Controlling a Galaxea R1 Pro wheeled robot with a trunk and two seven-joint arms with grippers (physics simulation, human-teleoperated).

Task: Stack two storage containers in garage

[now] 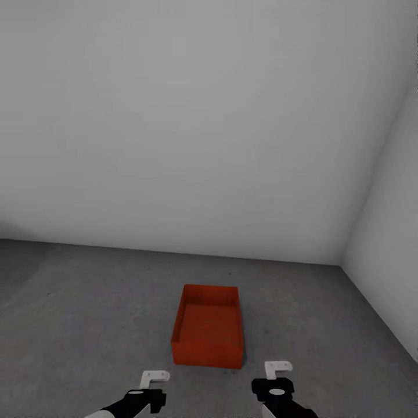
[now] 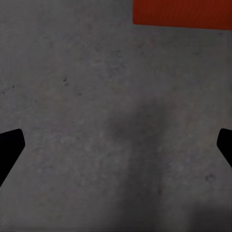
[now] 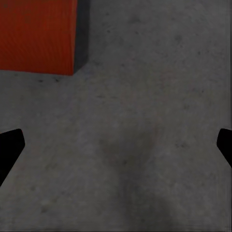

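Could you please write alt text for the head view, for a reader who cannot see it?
One orange-red storage container sits open and empty on the grey concrete floor near a corner of white walls. The left tool and right tool hover open just in front of it, holding nothing.
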